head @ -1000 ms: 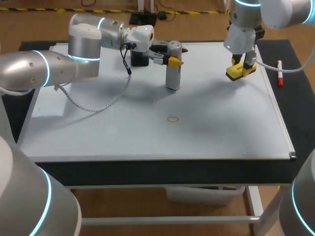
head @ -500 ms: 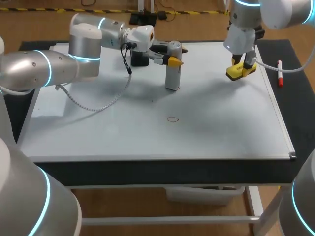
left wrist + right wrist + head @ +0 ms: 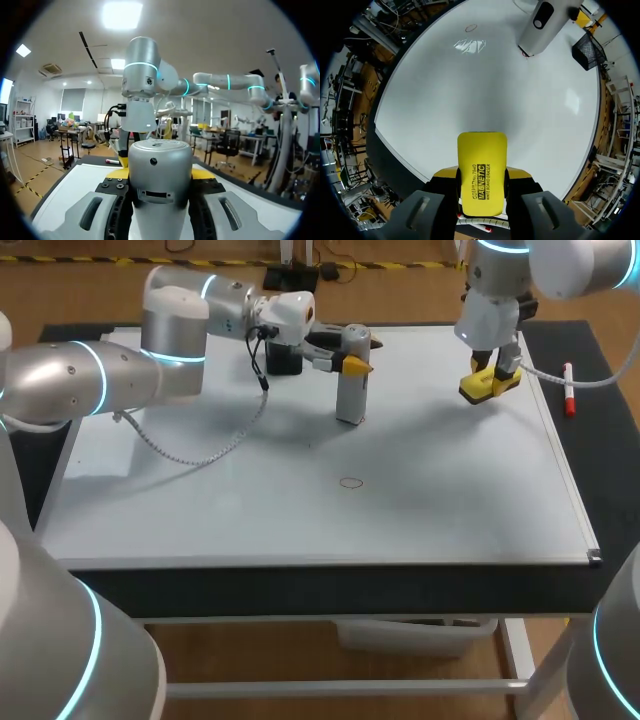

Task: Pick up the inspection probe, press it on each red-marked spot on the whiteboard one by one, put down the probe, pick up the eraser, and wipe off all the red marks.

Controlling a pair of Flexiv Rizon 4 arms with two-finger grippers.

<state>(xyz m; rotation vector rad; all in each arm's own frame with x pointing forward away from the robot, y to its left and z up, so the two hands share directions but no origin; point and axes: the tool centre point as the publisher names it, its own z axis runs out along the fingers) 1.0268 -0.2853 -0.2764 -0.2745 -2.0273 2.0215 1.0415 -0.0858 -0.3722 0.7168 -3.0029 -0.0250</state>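
the left pincer (image 3: 352,363) is clamped on the inspection probe (image 3: 350,380), one yellow-tipped finger on each side of the grey cylinder near its upper end. the probe's long axis stands upright, with its rounded cap above the pincer and its base below, resting on the whiteboard (image 3: 200,500). in the left wrist view the probe (image 3: 161,155) sits between the fingers of the left pincer (image 3: 160,175), with its flat face and a small dark dot turned toward the camera.

the right pincer (image 3: 490,375) grips the yellow eraser (image 3: 488,386) by its two long sides. in the right wrist view the eraser (image 3: 482,150) lies between the fingers of the right pincer (image 3: 482,175). its long axis runs out ahead along them, its printed face is up, and it appears held off the board. well ahead of this pincer stands the probe (image 3: 542,25), and farther to one side is a small oval red mark (image 3: 470,28). in the head view that mark (image 3: 350,482) lies on the board below the left pincer, apart from the probe's base.

a red marker (image 3: 568,390) lies on the dark desk (image 3: 600,470) just beside the right pincer, off the board.

against the earlier frames, both pincers, the probe and the eraser keep the same places, and no shift is visible.
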